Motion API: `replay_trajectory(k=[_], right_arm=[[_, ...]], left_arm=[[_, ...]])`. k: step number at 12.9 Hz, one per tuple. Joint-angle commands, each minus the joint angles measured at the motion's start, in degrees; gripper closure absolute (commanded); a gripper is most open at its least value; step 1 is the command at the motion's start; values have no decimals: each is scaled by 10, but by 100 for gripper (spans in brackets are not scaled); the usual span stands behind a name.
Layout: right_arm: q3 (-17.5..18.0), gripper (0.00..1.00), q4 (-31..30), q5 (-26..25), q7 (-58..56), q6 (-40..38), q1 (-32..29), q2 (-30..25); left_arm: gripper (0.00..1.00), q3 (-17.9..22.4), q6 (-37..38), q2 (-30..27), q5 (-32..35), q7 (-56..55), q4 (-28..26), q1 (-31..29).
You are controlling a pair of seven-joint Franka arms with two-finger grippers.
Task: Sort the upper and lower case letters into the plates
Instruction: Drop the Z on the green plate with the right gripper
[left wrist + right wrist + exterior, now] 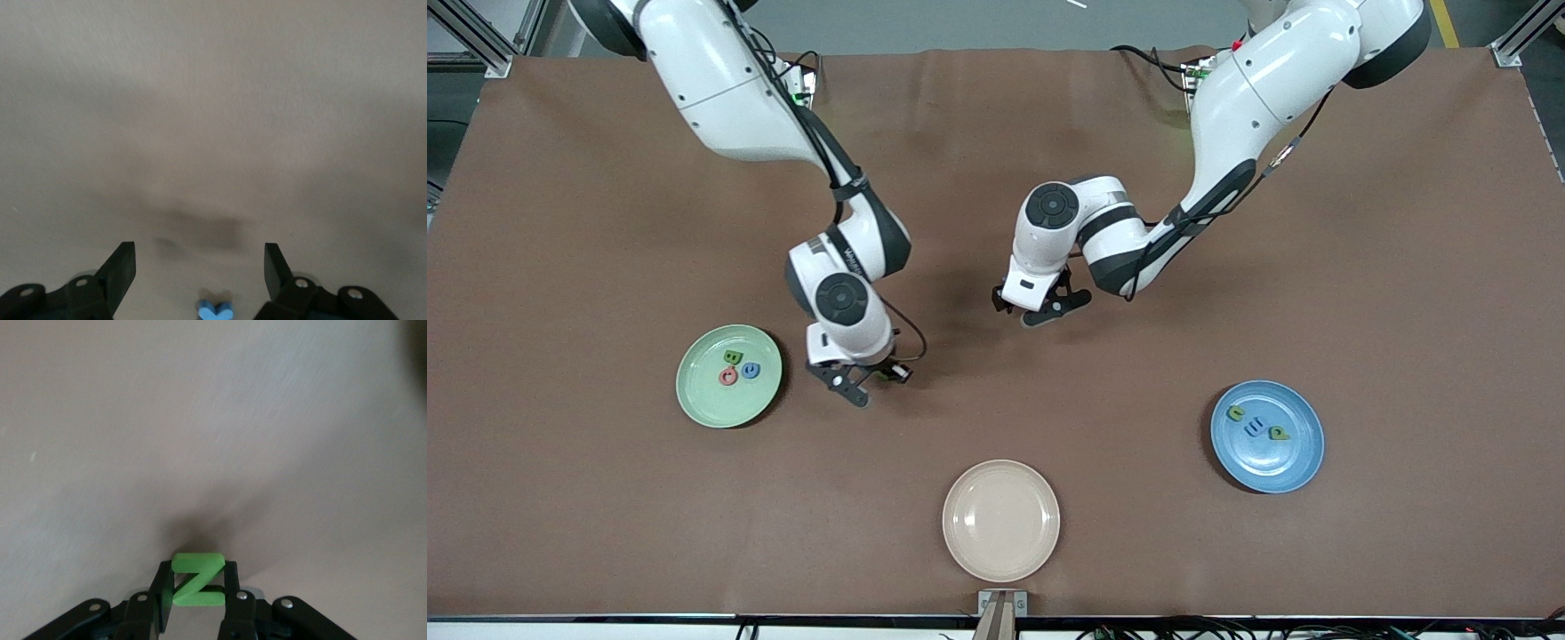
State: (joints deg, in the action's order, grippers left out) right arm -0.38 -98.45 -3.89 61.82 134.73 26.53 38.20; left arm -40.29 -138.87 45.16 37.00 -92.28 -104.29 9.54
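While the right hand (198, 587) is pinching a green Z (197, 579) over the counter (996, 133) beside the mint plate (694, 396), the left hand (200, 270) is hanging spread above a blue letter (215, 311) mid-counter. From the beige plate (1000, 520), mint is lying at ten o'clock and the blue plate (1294, 467) at two.

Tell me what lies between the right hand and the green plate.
Nothing: in the front view only bare brown table separates the right hand, shut on a green letter Z, from the green plate beside it.
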Motion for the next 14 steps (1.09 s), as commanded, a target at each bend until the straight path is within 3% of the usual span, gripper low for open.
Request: replay_trajectory(k=[1, 7, 12, 13, 14], right_arm=[[11, 100, -14, -10, -133, -54, -81, -59], [13, 100, -30, -9, -405, -59, -235, -67], [15, 99, -61, -6, -412, -19, -234, -45], [15, 99, -61, -6, -412, -18, -232, -44], [15, 98, -61, -5, -412, -18, -231, -43]], left_arm=[[18, 13, -13, 0, 14, -27, 0, 24], [28, 15, -12, 8, 14, -48, -3, 48], [42, 15, -11, 11, 14, -48, -13, 50], [48, 15, -11, 11, 15, -48, -14, 50], [61, 15, -11, 11, 15, -48, -14, 50]])
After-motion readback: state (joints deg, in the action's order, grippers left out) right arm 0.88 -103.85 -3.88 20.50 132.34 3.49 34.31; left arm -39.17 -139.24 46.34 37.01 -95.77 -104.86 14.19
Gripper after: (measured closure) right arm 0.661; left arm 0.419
